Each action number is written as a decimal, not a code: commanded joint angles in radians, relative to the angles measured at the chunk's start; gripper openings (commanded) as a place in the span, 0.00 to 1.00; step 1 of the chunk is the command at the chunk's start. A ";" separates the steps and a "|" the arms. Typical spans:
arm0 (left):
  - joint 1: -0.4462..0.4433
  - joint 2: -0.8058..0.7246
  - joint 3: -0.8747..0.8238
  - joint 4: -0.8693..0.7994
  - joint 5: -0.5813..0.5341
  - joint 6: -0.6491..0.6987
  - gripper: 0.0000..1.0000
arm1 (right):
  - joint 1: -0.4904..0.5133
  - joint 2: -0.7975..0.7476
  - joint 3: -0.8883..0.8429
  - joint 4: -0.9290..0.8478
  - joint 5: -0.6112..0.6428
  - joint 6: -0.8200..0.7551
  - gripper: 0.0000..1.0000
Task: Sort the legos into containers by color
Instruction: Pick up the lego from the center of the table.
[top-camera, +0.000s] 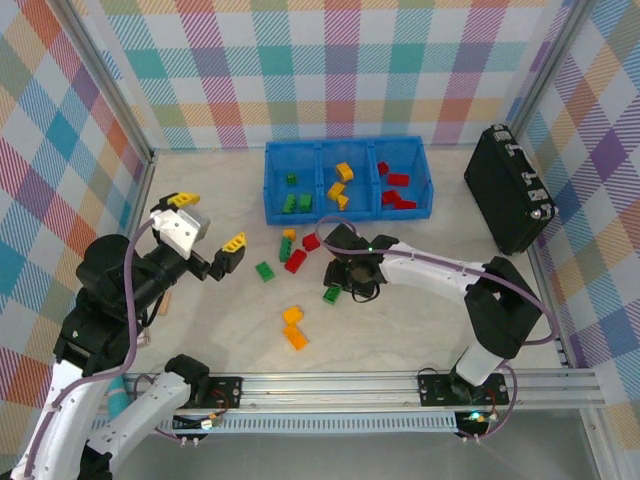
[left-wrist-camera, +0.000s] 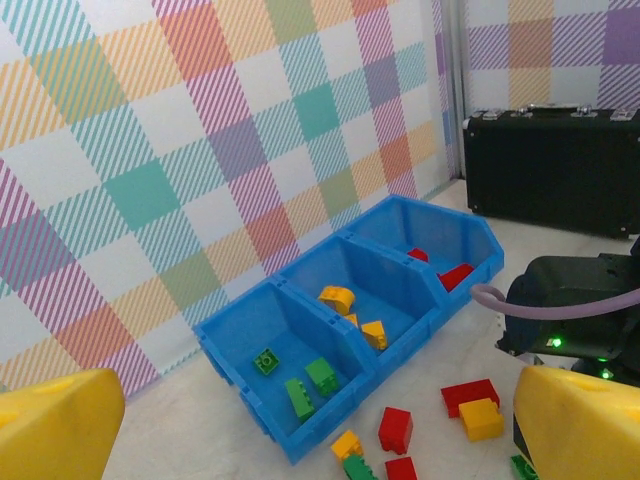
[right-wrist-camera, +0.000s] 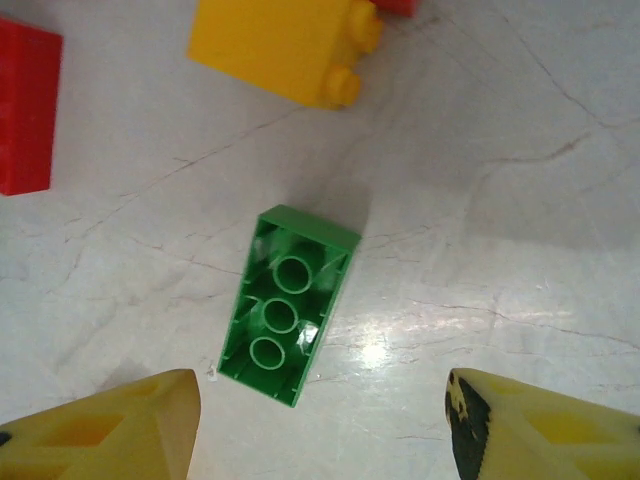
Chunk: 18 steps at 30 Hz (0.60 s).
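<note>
Yellow-tipped, the left claw (top-camera: 212, 222) is hanging spread and empty. Rightward, the right claw (right-wrist-camera: 320, 440) is standing spread astride a green lego (right-wrist-camera: 288, 305) lying on the worktop (top-camera: 420, 330), apart from the blue tray (top-camera: 272, 205). Pickup seems in hand; closing needs squaring to its slant. The wrist view is showing its hollow underside; overhead it is reading as a green speck.

No text, label, brand, number or sign could be read in any view. The black case (top-camera: 508, 190) at the upper right of the overhead frame and the blue tray (top-camera: 345, 215) at its upper middle bore no legible marking. Any moulded lettering on the green brick (right-wrist-camera: 288, 305) at the centre of the right wrist frame was too small to tell.
</note>
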 joint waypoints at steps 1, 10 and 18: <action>-0.013 -0.021 -0.008 0.020 0.004 -0.003 1.00 | 0.011 0.027 0.003 0.044 0.003 0.081 0.68; -0.014 -0.038 -0.010 0.012 -0.016 0.001 1.00 | 0.015 0.163 0.047 0.119 -0.068 0.081 0.72; -0.016 -0.039 -0.005 0.006 -0.022 0.006 1.00 | 0.020 0.224 0.066 0.085 -0.075 0.049 0.58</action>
